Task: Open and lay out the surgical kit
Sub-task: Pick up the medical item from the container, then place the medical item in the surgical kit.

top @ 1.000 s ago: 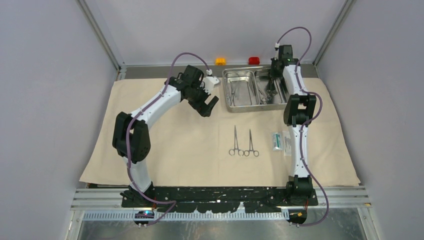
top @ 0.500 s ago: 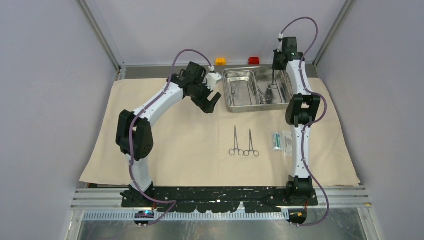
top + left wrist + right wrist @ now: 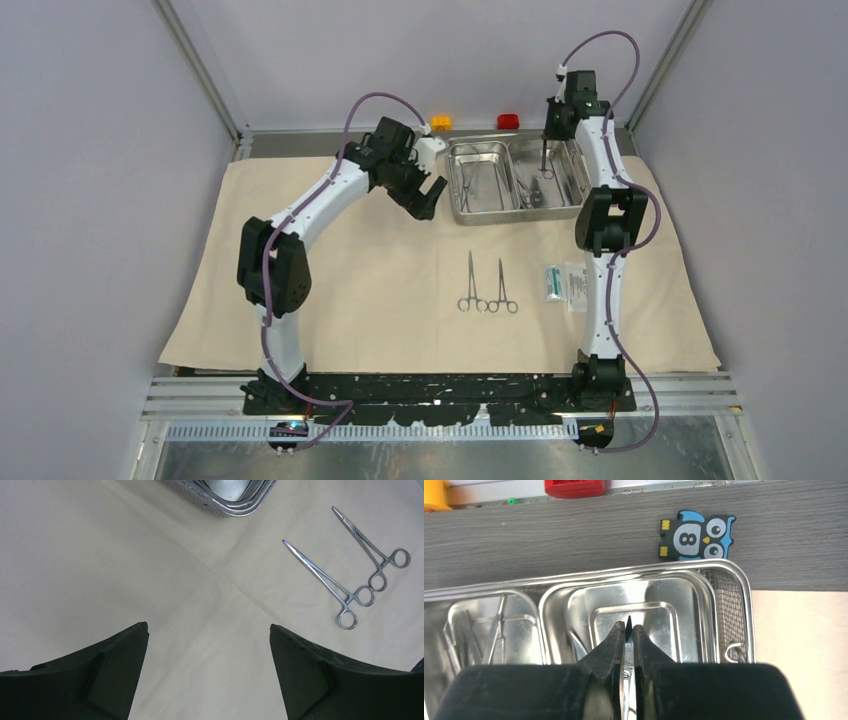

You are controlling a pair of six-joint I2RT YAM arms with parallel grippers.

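Observation:
The beige cloth (image 3: 350,280) covers the table. The steel tray (image 3: 452,185) stands at its far middle, with more instruments in both compartments. My right gripper (image 3: 546,138) hangs over the tray's right compartment, shut on a slim steel clamp (image 3: 546,165) that dangles ring-end down. In the right wrist view the gripper (image 3: 628,627) pinches the clamp (image 3: 628,680) above the tray (image 3: 644,572). Two clamps (image 3: 470,283) (image 3: 502,287) lie side by side on the cloth, with two packets (image 3: 553,283) to their right. My left gripper (image 3: 430,197) is open and empty, just left of the tray.
An orange block (image 3: 441,122) and a red block (image 3: 508,121) sit on the grey strip behind the tray. A small owl-shaped gadget (image 3: 696,535) lies there too. The left wrist view shows the tray's corner (image 3: 225,502) and both laid-out clamps (image 3: 325,582).
My right gripper has risen out of the tray's right compartment with the clamp in it. The left gripper has shifted a little back and right, closer to the tray.

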